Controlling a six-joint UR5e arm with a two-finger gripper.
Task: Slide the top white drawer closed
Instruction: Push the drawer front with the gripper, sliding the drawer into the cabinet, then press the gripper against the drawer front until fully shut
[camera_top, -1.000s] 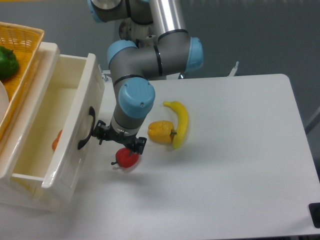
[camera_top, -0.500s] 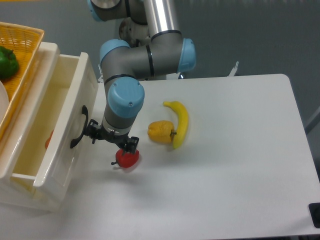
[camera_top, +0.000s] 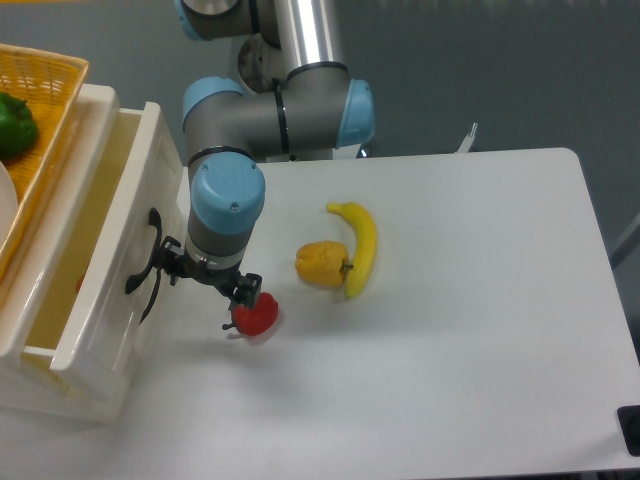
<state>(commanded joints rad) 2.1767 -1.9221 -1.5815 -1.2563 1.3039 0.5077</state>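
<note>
The top white drawer (camera_top: 112, 250) sticks partly out of the cabinet at the left, its front panel tilted toward the table. Its black curved handle (camera_top: 146, 268) faces right. My gripper (camera_top: 205, 282) hangs below the blue wrist, right beside the handle and against the drawer front. Its black finger links are splayed to both sides with nothing held between them. The fingertips themselves are visible below the wrist. A sliver of something orange (camera_top: 79, 284) shows inside the drawer.
A red pepper (camera_top: 256, 315) lies on the table just right of the gripper. Farther right are a yellow pepper (camera_top: 320, 263) and a banana (camera_top: 360, 245). A wicker basket (camera_top: 50, 120) with a green pepper (camera_top: 14, 122) sits on the cabinet top.
The drawer front has slid left into the cabinet, so less of its inside shows. My gripper has moved left with it, staying by the handle. The fruit has not moved.
</note>
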